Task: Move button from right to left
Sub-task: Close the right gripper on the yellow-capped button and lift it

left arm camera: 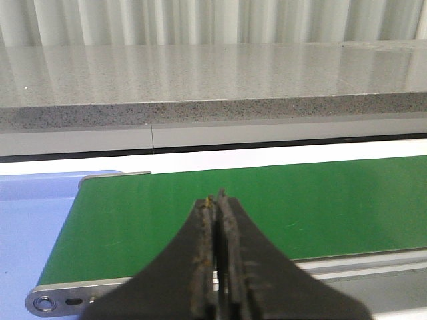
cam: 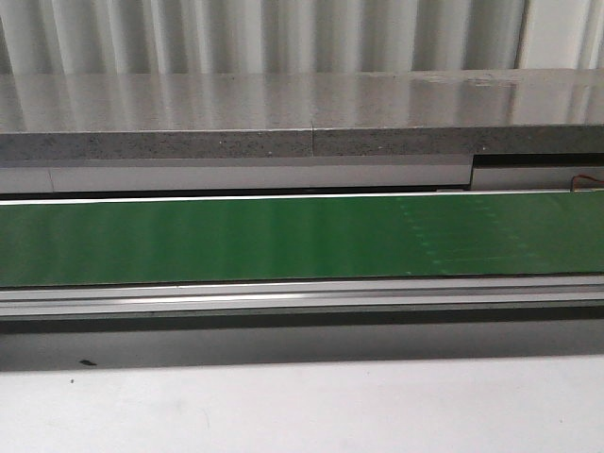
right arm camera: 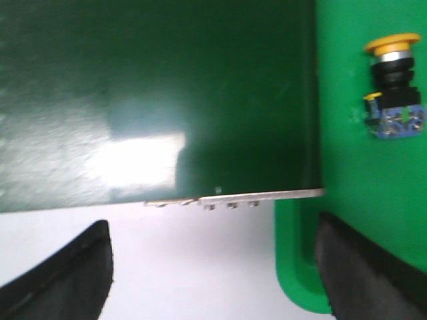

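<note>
Right tool (right arm camera: 213,267) wide open, empty; shift toward 2 o'clock to straddle button (right arm camera: 393,87) on green tray (right arm camera: 360,200); left tool (left arm camera: 219,267) closed, empty.

Green belt (cam: 283,241) on white table (cam: 302,406) w/ grey frame.

You can't see either arm in the front view, and the green belt (cam: 283,236) runs off both its side edges. In the right wrist view, both fingers (right arm camera: 67,280) are cut off by the picture's edge, so only their inner faces show. Beyond the right finger, the button (right arm camera: 393,87) is soft and blurred; its blue base shows no readable detail. The bright green tray (right arm camera: 360,200) under it is cropped too. In the left wrist view, the left gripper (left arm camera: 218,200) hides the belt's near rail (left arm camera: 60,301) behind it.
</note>
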Tool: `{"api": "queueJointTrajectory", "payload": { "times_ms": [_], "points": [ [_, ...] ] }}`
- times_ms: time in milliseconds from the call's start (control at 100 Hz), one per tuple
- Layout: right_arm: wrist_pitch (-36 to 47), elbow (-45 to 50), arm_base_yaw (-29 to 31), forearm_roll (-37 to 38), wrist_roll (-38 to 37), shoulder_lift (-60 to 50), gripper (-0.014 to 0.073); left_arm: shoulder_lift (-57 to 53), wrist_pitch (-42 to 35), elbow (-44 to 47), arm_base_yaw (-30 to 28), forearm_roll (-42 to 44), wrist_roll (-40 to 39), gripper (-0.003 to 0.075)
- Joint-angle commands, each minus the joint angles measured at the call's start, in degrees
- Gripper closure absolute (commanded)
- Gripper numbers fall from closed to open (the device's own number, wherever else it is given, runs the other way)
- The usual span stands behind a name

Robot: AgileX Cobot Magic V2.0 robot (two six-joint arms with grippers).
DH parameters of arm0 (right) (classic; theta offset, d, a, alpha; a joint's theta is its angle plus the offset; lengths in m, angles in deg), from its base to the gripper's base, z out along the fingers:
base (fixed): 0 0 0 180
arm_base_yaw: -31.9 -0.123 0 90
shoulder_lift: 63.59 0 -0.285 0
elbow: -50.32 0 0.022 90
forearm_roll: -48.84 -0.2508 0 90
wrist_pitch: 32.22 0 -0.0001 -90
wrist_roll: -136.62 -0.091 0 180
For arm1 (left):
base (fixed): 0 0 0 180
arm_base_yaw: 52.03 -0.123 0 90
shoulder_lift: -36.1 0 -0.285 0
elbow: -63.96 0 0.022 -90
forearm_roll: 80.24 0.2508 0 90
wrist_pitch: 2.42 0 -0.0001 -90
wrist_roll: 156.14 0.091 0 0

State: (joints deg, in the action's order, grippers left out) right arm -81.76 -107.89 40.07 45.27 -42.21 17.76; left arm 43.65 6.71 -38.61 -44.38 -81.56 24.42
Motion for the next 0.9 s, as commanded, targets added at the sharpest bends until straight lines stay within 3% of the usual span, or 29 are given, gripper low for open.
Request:
{"api": "queueJointTrajectory", "payload": {
  "times_ms": [0, 310, 890],
  "points": [
    [0.8, -3.73, 3.94, 0.3, 0.41, 1.63, -0.0008, -1.76, -4.41, 2.18, 0.37, -0.11, -0.56, 0.0741],
    [-0.62, -11.29, 14.51, 0.37, 3.34, 14.37, -0.0008, -1.76, -4.41, 2.18, 0.37, -0.11, -0.56, 0.0741],
    [0.16, -20.1, 19.01, 4.95, 7.68, 33.09, -0.0008, -1.76, -4.41, 2.18, 0.37, -0.11, -0.56, 0.0741]
  ]
}}
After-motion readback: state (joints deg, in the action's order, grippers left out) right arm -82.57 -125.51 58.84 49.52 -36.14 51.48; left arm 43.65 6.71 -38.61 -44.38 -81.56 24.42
